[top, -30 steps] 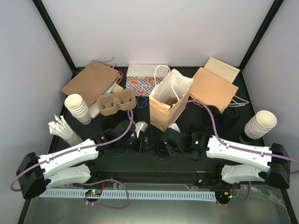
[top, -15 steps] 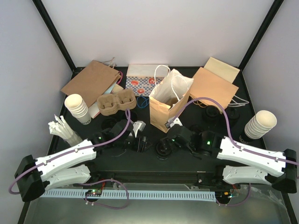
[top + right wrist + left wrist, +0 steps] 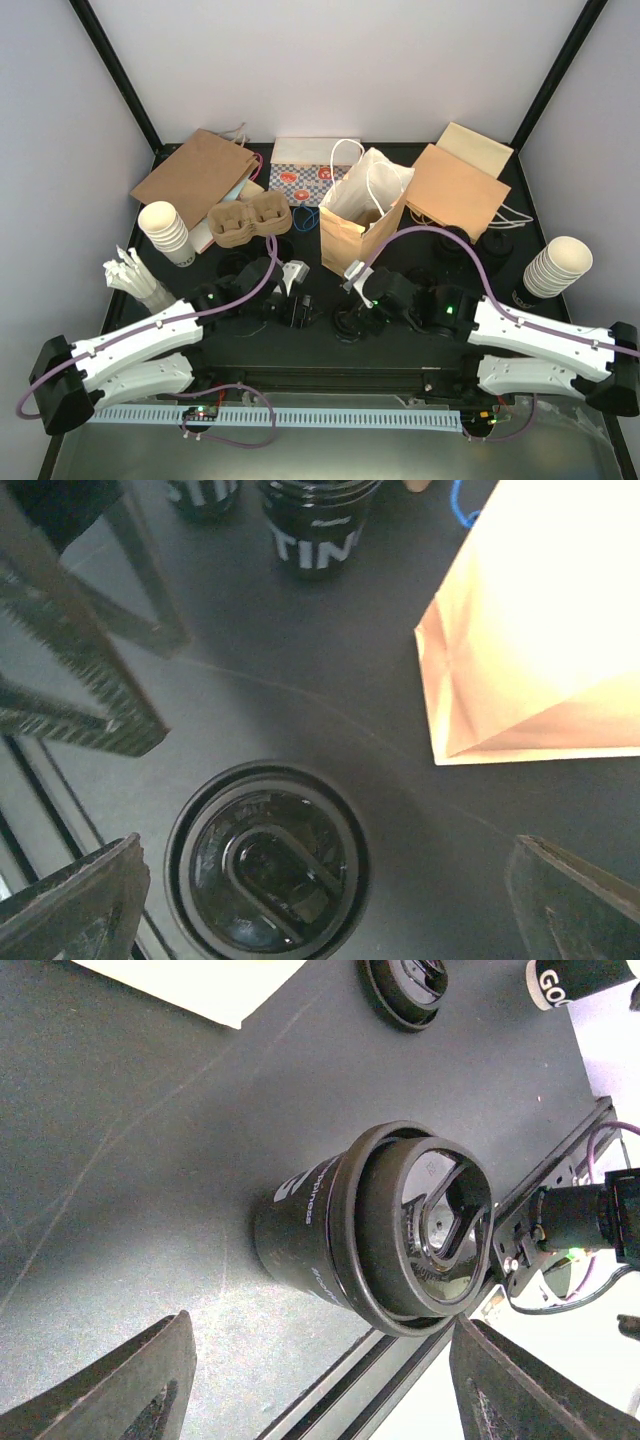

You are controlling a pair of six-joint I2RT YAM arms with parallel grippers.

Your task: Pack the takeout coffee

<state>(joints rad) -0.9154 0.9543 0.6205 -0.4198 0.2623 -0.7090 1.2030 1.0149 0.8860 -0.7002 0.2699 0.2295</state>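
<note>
1. A black-lidded coffee cup [image 3: 268,858] stands upright on the dark table [image 3: 300,690]. From the right wrist it sits at 7 o'clock of the paper bag [image 3: 540,630].
2. The right gripper [image 3: 328,865] hangs above it, jaws spread wide and touching nothing.
3. The left gripper [image 3: 320,1325] faces what seems the same cup from 9 o'clock, jaws well apart and empty.

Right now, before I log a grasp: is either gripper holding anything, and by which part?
Nothing is held. The left gripper is open facing one lidded cup; the right gripper is open above the same cup.
</note>
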